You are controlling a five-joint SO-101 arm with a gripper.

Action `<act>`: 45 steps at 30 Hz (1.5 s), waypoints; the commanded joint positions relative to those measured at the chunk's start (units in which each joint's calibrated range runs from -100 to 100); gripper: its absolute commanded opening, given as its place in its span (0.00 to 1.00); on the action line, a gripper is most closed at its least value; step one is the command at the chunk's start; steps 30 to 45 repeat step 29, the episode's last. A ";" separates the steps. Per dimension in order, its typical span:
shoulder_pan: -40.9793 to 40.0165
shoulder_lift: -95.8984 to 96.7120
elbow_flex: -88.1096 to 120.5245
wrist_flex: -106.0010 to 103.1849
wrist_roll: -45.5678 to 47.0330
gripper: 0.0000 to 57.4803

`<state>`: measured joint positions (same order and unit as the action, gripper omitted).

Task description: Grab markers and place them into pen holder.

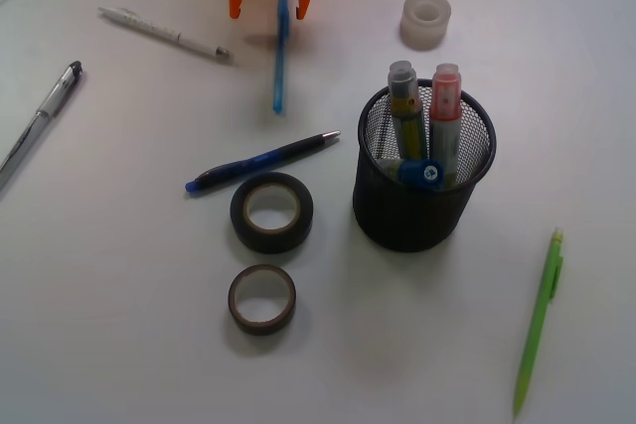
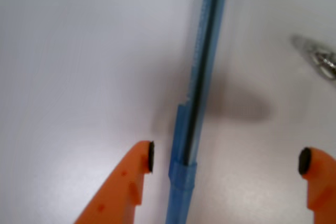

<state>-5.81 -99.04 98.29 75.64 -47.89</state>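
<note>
Nearest the wrist camera we find a thin blue pen [image 2: 197, 103] lying on the table [image 2: 79, 51] between the fingertips of the gripper [image 2: 226, 160], closer to the orange finger on the left of that view; the jaws stand wide apart and clamp nothing. In the front view the gripper [image 1: 281, 9] hangs at the far edge of the table, with the pen [image 1: 279, 57] running out from under it. The holder [image 1: 424, 181] stands right of centre, and all three markers are inside it: the black-capped marker [image 1: 403, 106] and the red-capped marker [image 1: 444, 111] stand upright side by side, and the blue cap [image 1: 425, 173] shows low at the near rim. We judge the task's placing work complete, since no marker lies loose on the table. The blue pen is not a marker, so we advise against closing on it; the next move calls for lifting the open gripper clear of the pen and away from the holder.
</note>
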 commanded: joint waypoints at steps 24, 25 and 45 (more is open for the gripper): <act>-0.36 0.15 1.34 1.09 -2.30 0.54; -0.36 0.15 1.34 1.09 -2.30 0.54; -0.36 0.15 1.34 1.09 -2.30 0.54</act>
